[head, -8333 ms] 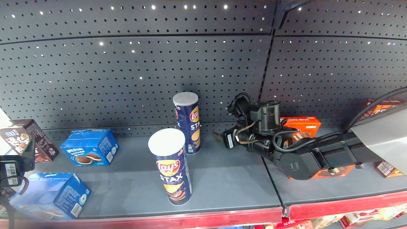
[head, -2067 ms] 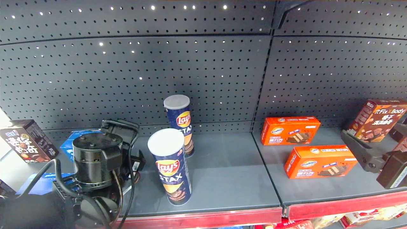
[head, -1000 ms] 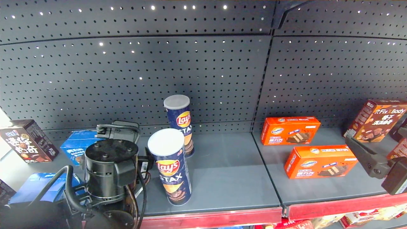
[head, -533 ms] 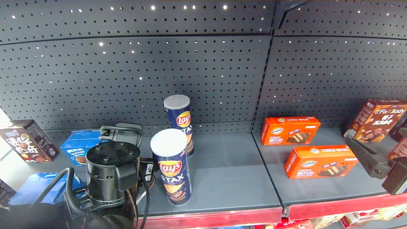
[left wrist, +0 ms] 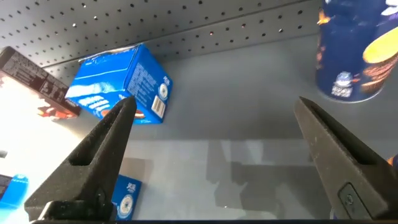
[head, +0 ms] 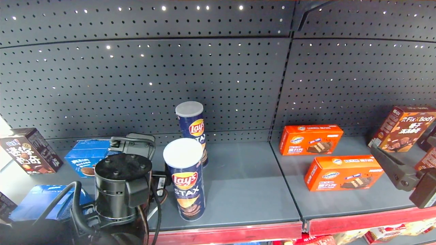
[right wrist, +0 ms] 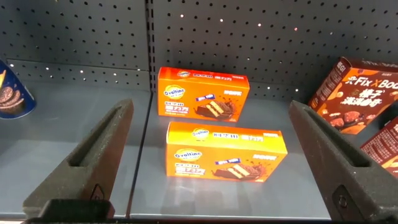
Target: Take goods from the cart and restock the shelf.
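- Since two chip cans already stand upright on the shelf [head: 245, 190], part of the restocking looks done: the near can [head: 185, 183] is close to the front lip and the far can [head: 192, 131] is behind it by the back panel.
- On the right section lie two orange boxes, the far orange box [head: 310, 139] and the near orange box [head: 342, 172], both flat. A brown box [head: 405, 127] stands further right.
- On the left are the far blue box [head: 87, 156], the near blue box [head: 44, 200] and a dark box [head: 30, 149].
- Neither gripper carries anything, so I judge the next step is to fetch another item from the cart. How many goods are left I cannot tell.
- Low over the left part of the shelf, the left arm has its wrist just left of the near can; I cannot tell whether it touches the can.
- With jaws spread wide and empty, the left gripper [left wrist: 214, 102] points toward the back panel. Bare shelf shows between the jaws, and the far blue box is ahead to the left.
- At the right edge, in front of the right section, the right gripper [right wrist: 210, 104] is also spread with nothing between its jaws. It faces the two orange boxes and is apart from both.
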